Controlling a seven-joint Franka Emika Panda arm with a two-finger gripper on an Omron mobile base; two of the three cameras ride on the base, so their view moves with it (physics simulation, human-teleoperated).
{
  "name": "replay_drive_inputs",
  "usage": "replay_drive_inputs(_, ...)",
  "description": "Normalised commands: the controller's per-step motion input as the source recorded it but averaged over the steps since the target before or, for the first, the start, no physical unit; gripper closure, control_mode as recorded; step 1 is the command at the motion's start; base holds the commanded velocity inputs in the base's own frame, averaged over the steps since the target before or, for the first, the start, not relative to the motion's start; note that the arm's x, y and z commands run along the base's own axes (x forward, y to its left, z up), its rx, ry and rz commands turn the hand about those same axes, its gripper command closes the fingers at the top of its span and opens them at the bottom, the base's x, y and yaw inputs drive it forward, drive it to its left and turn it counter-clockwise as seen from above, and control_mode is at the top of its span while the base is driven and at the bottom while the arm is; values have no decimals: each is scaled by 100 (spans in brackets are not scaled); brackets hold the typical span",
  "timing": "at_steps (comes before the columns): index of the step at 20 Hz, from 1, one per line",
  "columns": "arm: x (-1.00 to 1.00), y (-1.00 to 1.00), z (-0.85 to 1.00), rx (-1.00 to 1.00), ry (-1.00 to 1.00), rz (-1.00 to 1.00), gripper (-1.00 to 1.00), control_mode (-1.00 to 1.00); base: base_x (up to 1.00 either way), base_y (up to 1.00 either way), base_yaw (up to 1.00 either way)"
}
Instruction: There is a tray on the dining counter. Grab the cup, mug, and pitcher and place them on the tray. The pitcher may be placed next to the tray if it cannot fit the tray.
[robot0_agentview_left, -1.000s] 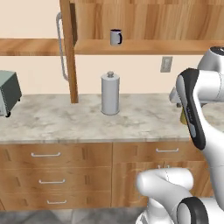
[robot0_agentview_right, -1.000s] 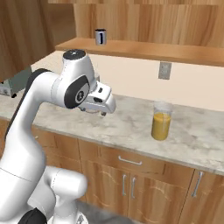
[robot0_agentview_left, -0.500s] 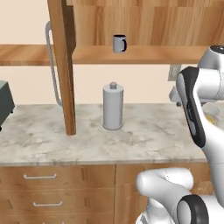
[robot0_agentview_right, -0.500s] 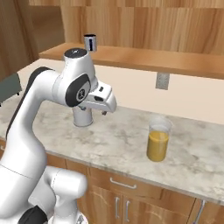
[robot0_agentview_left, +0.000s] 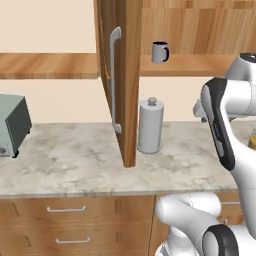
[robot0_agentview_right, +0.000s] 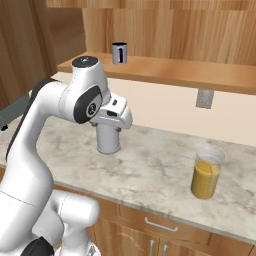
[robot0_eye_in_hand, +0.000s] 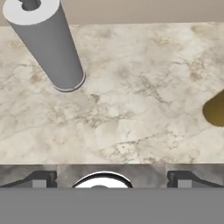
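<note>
The grey mug (robot0_agentview_left: 160, 52) with a dark rim stands on the wooden shelf (robot0_agentview_right: 165, 72) above the counter; it is also the mug (robot0_agentview_right: 119, 52) in the right base view. The glass pitcher (robot0_agentview_right: 207, 172) of orange liquid stands on the marbled wall counter, to the right of my arm. In the hand view its edge is the pitcher (robot0_eye_in_hand: 215, 109) at the right. My gripper (robot0_eye_in_hand: 111, 179) hangs in front of the counter, open, fingertips (robot0_eye_in_hand: 39, 179) wide apart with nothing between them. From the right base view the gripper (robot0_agentview_right: 116, 114) is in front of a grey cylinder. The tray, dining counter and cup are out of view.
A grey metal cylinder (robot0_agentview_left: 150, 126) with a knob stands on the counter near the open cabinet door (robot0_agentview_left: 122, 80). A toaster (robot0_agentview_left: 12, 125) sits at the far left. An outlet (robot0_agentview_right: 204, 98) is on the wall. Drawers (robot0_agentview_left: 65, 227) run under the counter.
The whole picture has shifted and grown: the base has driven closer to the counter. The arm keeps its pose and the gripper stays open.
</note>
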Motion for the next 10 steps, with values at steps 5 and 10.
replay_drive_inputs(5, 0, 0, 0, 0, 0, 0, -100, 100, 45, 7, 0)
replay_drive_inputs(10, 13, 0, 11, 0, -16, 2, -100, -100, 0, 0, 0)
